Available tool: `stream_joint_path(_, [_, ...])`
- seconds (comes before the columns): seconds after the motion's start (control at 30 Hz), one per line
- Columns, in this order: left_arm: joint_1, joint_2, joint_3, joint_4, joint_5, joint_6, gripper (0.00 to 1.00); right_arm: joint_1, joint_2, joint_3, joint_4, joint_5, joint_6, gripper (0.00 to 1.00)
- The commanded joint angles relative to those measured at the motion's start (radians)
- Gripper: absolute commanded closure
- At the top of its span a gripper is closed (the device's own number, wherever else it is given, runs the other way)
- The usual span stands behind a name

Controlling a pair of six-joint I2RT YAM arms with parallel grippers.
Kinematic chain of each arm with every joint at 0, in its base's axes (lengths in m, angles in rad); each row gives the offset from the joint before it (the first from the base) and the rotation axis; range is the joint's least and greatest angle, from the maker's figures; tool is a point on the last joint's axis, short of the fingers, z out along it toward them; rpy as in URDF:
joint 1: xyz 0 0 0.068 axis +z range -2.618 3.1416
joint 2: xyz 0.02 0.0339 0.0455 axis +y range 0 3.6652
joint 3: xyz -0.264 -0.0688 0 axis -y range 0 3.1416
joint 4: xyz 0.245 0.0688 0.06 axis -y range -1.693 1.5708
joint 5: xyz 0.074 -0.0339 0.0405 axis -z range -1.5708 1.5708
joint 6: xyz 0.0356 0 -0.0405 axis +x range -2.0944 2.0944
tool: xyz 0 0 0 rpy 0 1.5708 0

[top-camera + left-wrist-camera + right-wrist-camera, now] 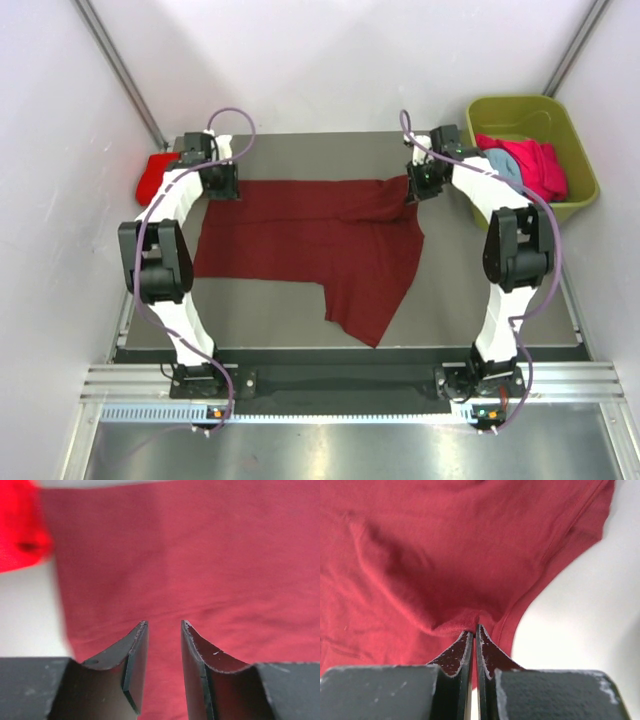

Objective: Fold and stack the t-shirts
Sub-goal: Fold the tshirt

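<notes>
**Right fingers pinch the maroon shirt; left fingers stand apart above it**

The maroon shirt (310, 235) lies spread on the grey tabletop (450, 300) between the two arms. It forms a wide band across the middle, and one part on the right reaches toward the near edge.

The left fingers (222, 190) are at the shirt's far left corner. The left wrist view shows them partly open, with a clear gap and nothing between them. Maroon cloth fills the view past their tips.

The right fingers (474, 637) are at the shirt's far right corner, closed tight on a small raised fold of maroon cloth near its hemmed edge.

A red shirt (155, 178) lies folded at the far left of the tabletop, just beyond the left fingers and apart from the maroon one.

At the far right stands an olive tub (510, 103) holding a pink shirt (535, 165) and, beside it, a crumpled blue shirt (500, 162).
</notes>
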Motion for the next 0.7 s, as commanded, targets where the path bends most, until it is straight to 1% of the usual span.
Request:
stream_joint_path(0.0, [-0.027, 0.040, 0.018, -0.051, 0.140, -0.087, 0.63, 0.008, 0.051, 0.088, 0.044, 0.023, 0.002, 1.00])
stream_joint_path(0.03, [-0.037, 0.052, 0.027, -0.062, 0.165, -0.088, 0.63, 0.006, 0.080, 0.104, 0.046, 0.029, 0.002, 1.00])
stream_joint_path(0.1, [-0.038, 0.081, 0.030, -0.071, 0.166, -0.088, 0.63, 0.006, 0.110, 0.148, 0.047, 0.037, -0.003, 1.00])
stream_joint_path(0.13, [-0.063, 0.086, 0.024, -0.070, 0.160, -0.088, 0.63, 0.006, 0.136, 0.162, 0.044, 0.040, -0.005, 1.00])
stream_joint_path(0.17, [-0.064, 0.101, 0.025, -0.082, 0.157, -0.090, 0.63, 0.008, 0.144, 0.180, 0.046, 0.040, -0.008, 1.00])
stream_joint_path(0.3, [-0.062, 0.124, 0.028, -0.125, 0.107, -0.105, 0.64, 0.008, 0.177, 0.184, 0.061, 0.066, 0.000, 1.00])
stream_joint_path(0.33, [-0.062, 0.121, 0.019, -0.128, 0.101, -0.107, 0.64, 0.008, 0.186, 0.179, 0.070, 0.093, -0.003, 1.00])
stream_joint_path(0.43, [-0.059, 0.114, -0.002, -0.116, 0.075, -0.115, 0.64, 0.005, 0.206, 0.173, 0.079, 0.114, -0.002, 1.00])
stream_joint_path(0.6, [-0.059, 0.123, -0.010, -0.114, 0.051, -0.113, 0.64, 0.009, 0.243, 0.230, 0.085, 0.152, 0.006, 1.00])
stream_joint_path(0.63, [-0.058, 0.124, -0.010, -0.119, 0.049, -0.111, 0.64, 0.009, 0.252, 0.240, 0.086, 0.159, 0.006, 0.99])
stream_joint_path(0.67, [-0.058, 0.131, -0.009, -0.125, 0.051, -0.108, 0.64, 0.011, 0.253, 0.259, 0.087, 0.166, 0.003, 0.95])
